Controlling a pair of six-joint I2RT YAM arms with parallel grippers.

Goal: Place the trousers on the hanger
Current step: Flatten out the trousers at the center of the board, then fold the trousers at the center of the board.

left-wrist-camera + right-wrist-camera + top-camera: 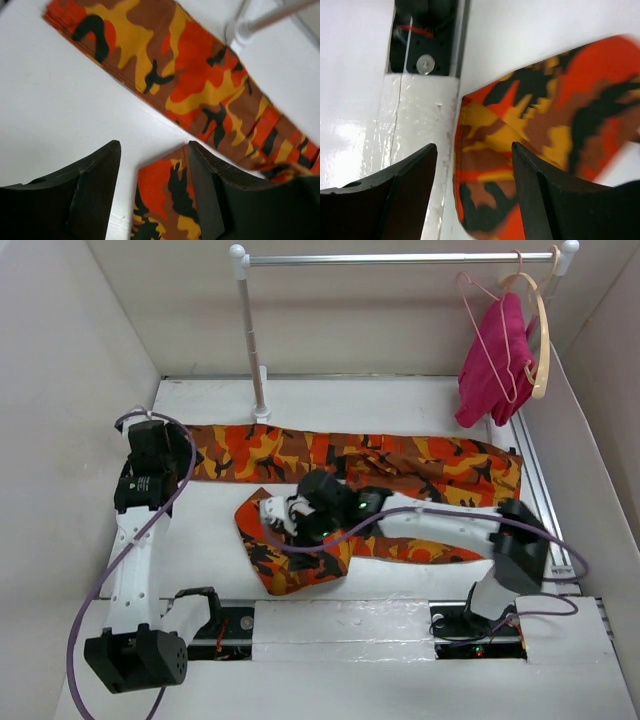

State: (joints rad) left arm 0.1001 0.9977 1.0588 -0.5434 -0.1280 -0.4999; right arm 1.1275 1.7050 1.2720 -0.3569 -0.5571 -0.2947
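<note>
The camouflage trousers (400, 462) lie flat on the table. One leg runs along the back, the other is folded toward the front left (290, 560). The pink wire hanger (487, 328) hangs on the rail at the back right, carrying a magenta cloth. My left gripper (172, 452) is open at the left end of the back leg; in the left wrist view (154, 145) a corner of the trousers (165, 195) shows between its fingers. My right gripper (290, 525) is open just above the folded leg; in the right wrist view (474, 145) the trousers' hem (485, 190) lies between its fingers.
A rail stand (252, 350) rises at the back left, its foot beside the trousers. A pale wooden hanger (541, 335) hangs next to the pink one, with the magenta cloth (497, 360). White walls close in the table on the left, right and back. A taped strip (340, 625) runs along the front edge.
</note>
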